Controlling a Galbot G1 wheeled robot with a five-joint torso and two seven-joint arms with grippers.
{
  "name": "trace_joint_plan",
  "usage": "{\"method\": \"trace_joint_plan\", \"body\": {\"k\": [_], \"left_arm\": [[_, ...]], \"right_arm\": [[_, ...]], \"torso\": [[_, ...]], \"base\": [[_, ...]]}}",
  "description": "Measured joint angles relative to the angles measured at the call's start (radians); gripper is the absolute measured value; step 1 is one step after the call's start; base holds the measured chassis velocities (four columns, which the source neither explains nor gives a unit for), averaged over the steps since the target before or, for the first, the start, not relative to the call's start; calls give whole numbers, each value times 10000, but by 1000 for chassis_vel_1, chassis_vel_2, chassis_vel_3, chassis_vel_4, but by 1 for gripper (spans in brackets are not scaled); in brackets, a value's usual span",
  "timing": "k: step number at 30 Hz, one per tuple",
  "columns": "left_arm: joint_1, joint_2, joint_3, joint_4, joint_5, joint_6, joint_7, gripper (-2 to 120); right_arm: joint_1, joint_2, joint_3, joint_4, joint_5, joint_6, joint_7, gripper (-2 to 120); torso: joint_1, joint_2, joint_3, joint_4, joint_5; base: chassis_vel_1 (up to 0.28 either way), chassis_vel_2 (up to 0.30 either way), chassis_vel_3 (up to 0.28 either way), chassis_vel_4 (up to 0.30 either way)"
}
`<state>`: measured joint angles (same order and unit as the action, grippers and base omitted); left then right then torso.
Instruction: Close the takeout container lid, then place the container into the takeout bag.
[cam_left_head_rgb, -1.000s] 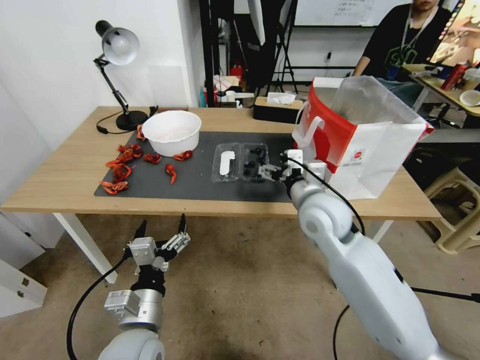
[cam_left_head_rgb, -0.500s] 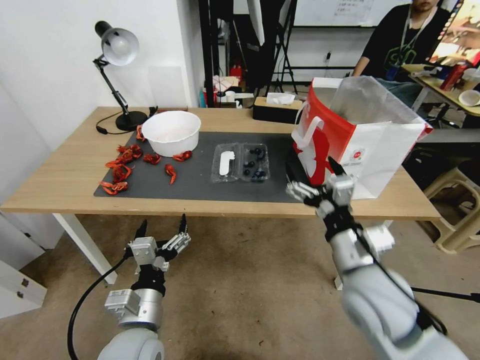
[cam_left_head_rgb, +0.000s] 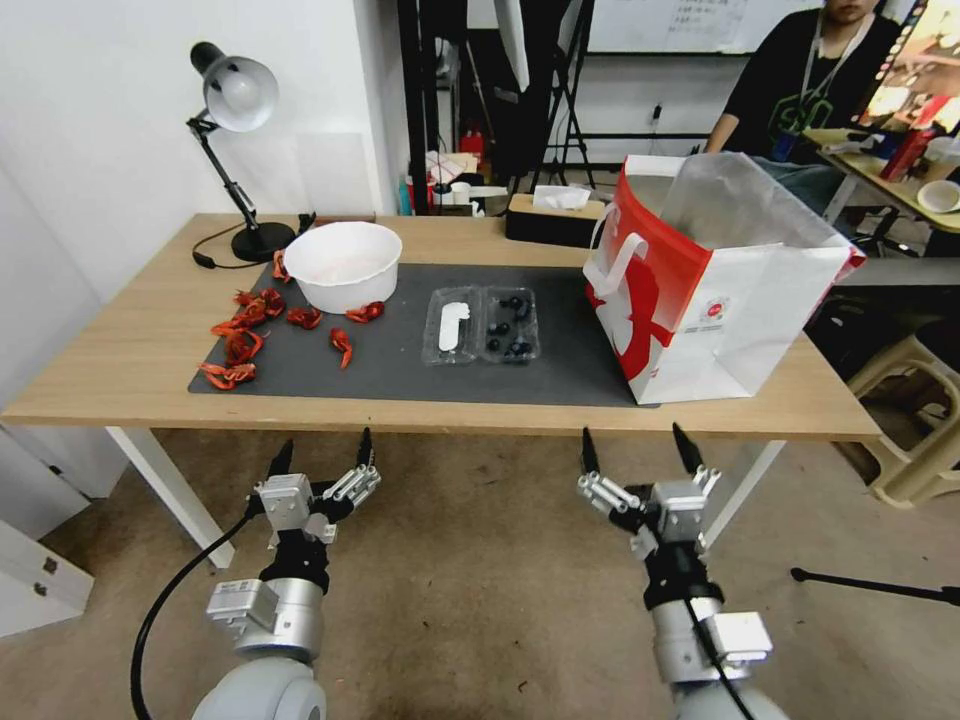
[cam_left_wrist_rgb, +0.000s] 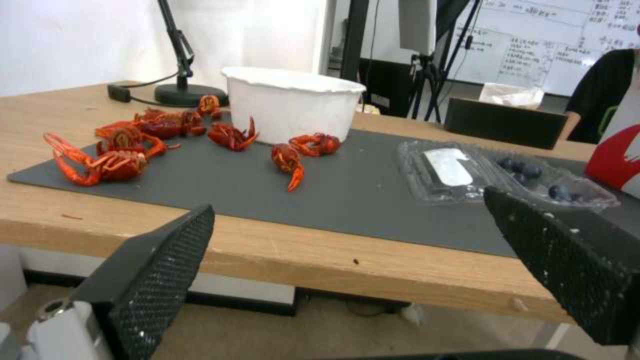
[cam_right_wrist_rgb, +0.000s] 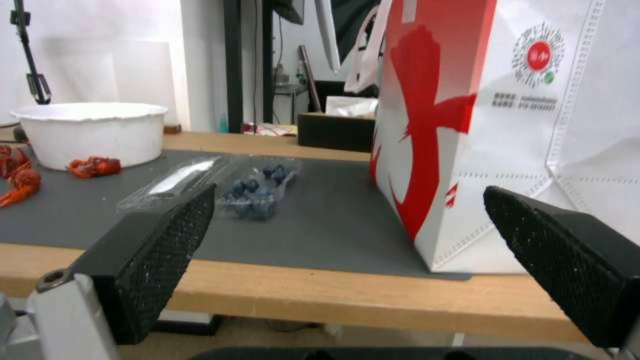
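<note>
Lying unfolded, takeout container (cam_left_head_rgb: 484, 324) shows blueberries; left gripper (cam_left_head_rgb: 322, 460) and right gripper (cam_left_head_rgb: 636, 451) released.

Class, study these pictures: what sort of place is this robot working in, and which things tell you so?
Probably a robotics lab or workshop: a written-on whiteboard, black stands and tripods behind the wooden table, and cluttered desks nearby rather than any kitchen fittings.

Your wooden table (cam_left_head_rgb: 130, 360) carries a dark mat (cam_left_head_rgb: 400, 370), a desk lamp (cam_left_head_rgb: 235, 120) far left, and a tissue box (cam_left_head_rgb: 555, 215).
</note>
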<state>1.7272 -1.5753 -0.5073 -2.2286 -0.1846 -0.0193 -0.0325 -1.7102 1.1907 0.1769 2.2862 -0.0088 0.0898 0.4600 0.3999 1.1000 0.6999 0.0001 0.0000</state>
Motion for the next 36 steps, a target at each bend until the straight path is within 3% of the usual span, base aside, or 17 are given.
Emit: {"method": "trace_joint_plan", "body": {"k": [9, 13, 16, 17, 19, 20, 23, 24, 27, 28, 30, 33, 36], "left_arm": [[-36, 186, 118, 7, -181, -208, -14, 100], [-356, 792, 445, 162, -1086, -649, -157, 100], [-813, 1692, 881, 253, -2749, -907, -403, 100], [-813, 1692, 881, 253, -2749, -907, -403, 100], [-1269, 2264, 1205, 318, -4178, -808, -595, 100], [-1269, 2264, 1205, 318, -4178, -808, -595, 100], [-2125, 2904, 1614, 372, -6583, -264, -1020, 100], [-2125, 2904, 1614, 372, -6583, -264, -1020, 100], [-2850, 3292, 1969, 205, -9121, 394, -1873, 100], [-2850, 3292, 1969, 205, -9121, 394, -1873, 100], [-3421, 3414, 2169, 221, -10751, 711, -2520, 100], [-3754, 3424, 2257, 285, -11619, 846, -2899, 100], [-4676, 3318, 2454, 546, -13773, 1076, -3833, 100]], "right_arm": [[72, 45, -28, -38, 35, -32, 17, 100], [92, 36, 1, -38, 85, -57, 21, 100], [236, -46, -17, -55, 195, -117, 22, 100], [236, -46, -17, -55, 195, -117, 22, 100], [259, -62, -32, -88, 230, -140, 22, 100], [259, -62, -32, -88, 230, -140, 22, 100], [206, -14, -10, -102, 232, -158, 21, 100], [206, -14, -10, -102, 232, -158, 21, 100], [182, 50, 20, -143, 206, -168, 22, 100], [182, 50, 20, -143, 206, -168, 22, 100], [156, 91, 43, -179, 183, -182, 22, 100], [116, 124, 72, -201, 160, -184, 26, 100], [26, 209, 173, -212, 123, -186, 32, 100]], "torso": [[0, 1, 0, 1, 0], [0, 0, 0, -1, -1], [0, 0, 1, 0, -1], [0, 0, 1, 0, -1], [0, 0, 1, 1, 0], [0, 0, 1, 1, 0], [0, -1, 2, -3, -2], [0, -1, 2, -3, -2], [0, 0, 2, -1, 0], [0, 0, 2, -1, 0], [0, 0, 2, 1, 0], [1, -1, 3, 0, 0], [0, -1, 2, 0, 0]], "base": [[0, 0, 0, 0], [0, 0, 0, 0], [0, 0, 0, 0], [0, 0, 0, 0], [0, 0, 0, 0], [0, 0, 0, 0], [0, 0, 0, 0], [0, 0, 0, 0], [0, 0, 0, 0], [0, 0, 0, 0], [0, 0, 0, 0], [0, 0, 0, 0], [0, 0, 0, 0]]}}
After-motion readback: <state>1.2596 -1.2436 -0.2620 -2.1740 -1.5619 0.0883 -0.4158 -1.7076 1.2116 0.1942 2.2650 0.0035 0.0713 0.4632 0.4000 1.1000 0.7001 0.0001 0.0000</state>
